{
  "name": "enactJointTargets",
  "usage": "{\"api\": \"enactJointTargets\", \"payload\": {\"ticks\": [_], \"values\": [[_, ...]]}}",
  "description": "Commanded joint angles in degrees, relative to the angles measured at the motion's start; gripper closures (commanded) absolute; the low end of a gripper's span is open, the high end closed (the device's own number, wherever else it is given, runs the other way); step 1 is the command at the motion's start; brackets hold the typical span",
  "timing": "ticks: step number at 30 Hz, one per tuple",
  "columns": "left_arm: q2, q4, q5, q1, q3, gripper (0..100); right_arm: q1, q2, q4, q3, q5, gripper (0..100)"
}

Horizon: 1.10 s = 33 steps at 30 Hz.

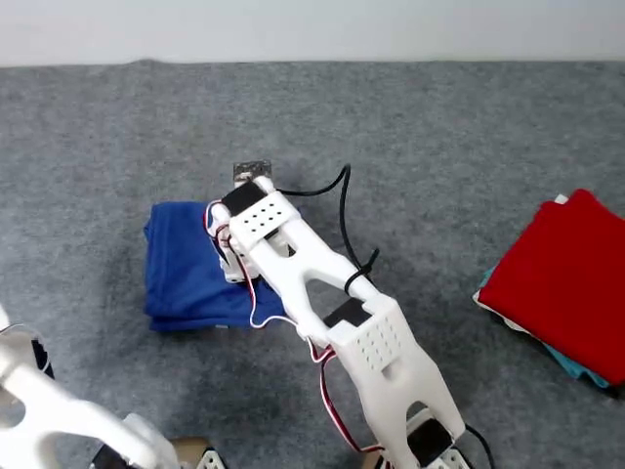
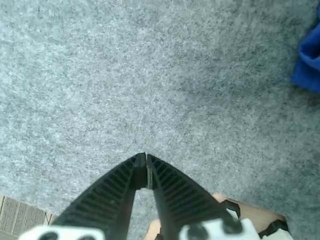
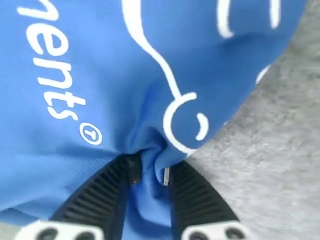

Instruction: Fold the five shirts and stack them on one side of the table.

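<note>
right tool [image 3: 148, 172] clamped on a bunched fold of the blue shirt [image 3: 90, 65], white lettering [image 3: 60, 85] and a logo printed on it, shirt lying folded left of centre on the grey table [image 1: 439, 137], left tool [image 2: 146, 161] pinched closed on nothing over bare table, red shirt [image 1: 562, 274] topping the pile [image 1: 571, 366] at the right edge

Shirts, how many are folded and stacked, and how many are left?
Done: a stack at the high view's right edge, red shirt on top, teal layer beneath; the count is hidden. In hand: the right gripper pinches the folded blue shirt. Still to do: probably moving it onto the stack.
</note>
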Motion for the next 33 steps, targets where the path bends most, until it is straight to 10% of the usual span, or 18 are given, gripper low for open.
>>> {"api": "enactJointTargets", "payload": {"ticks": [1,20,33], "values": [[-1.49,-0.97,0.18,0.18,-0.66,99,4.18,0.31,7.78,-2.55,8.18,99.0],[-1.49,-0.62,0.00,0.26,-0.75,99,30.81,-8.13,-2.24,-3.08,89.05,99.0],[-1.49,1.76,-2.37,0.18,-12.35,99,26.59,-7.52,-9.45,-6.68,85.36,90.8]]}}
